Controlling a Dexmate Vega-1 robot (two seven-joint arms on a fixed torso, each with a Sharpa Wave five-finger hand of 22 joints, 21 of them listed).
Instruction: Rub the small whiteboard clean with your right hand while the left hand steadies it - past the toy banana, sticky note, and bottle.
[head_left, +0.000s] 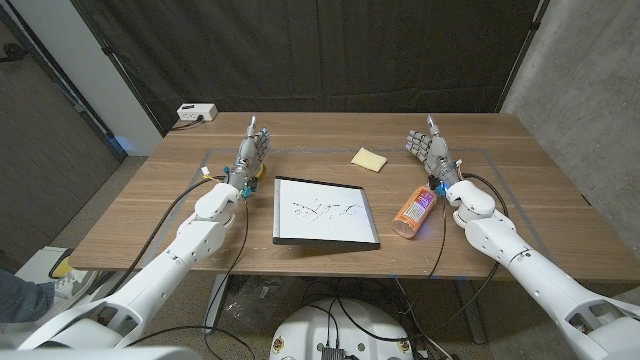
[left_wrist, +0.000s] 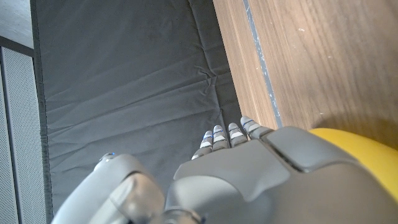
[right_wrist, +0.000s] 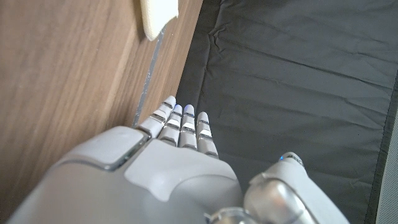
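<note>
— Where is the whiteboard (head_left: 324, 211)?

— Flat on the table (head_left: 520, 215), in the middle and close to the near edge, with dark scribbles across its white face. Neither hand touches it.

— And the left hand (head_left: 252, 156)?

— It stands beside the board's far left corner, a little apart from it, fingers straight and close together, reaching toward the far edge. It holds nothing. From the left wrist, the fingertips (left_wrist: 229, 132) show over the table's edge against a dark curtain (left_wrist: 130, 93), and the banana (left_wrist: 367, 165) shows as a yellow curve just beside the hand.

— Can you see the banana from the head?

— No; I can't pick it out there.

— The right hand (head_left: 428, 145)?

— Toward the far right of the table, well apart from the board. Fingers extended and slightly spread, nothing in them.

— What lies near it?

— The bottle (head_left: 415, 209), orange with a white cap, lies on its side just off the board's right edge, close to the right wrist. The yellow note (head_left: 369, 158) sits past the board's far right corner, between the two hands; its corner (right_wrist: 158, 15) also appears from the right wrist.

— Anything else?

— A white power strip (head_left: 196, 112) at the far left corner.
</note>
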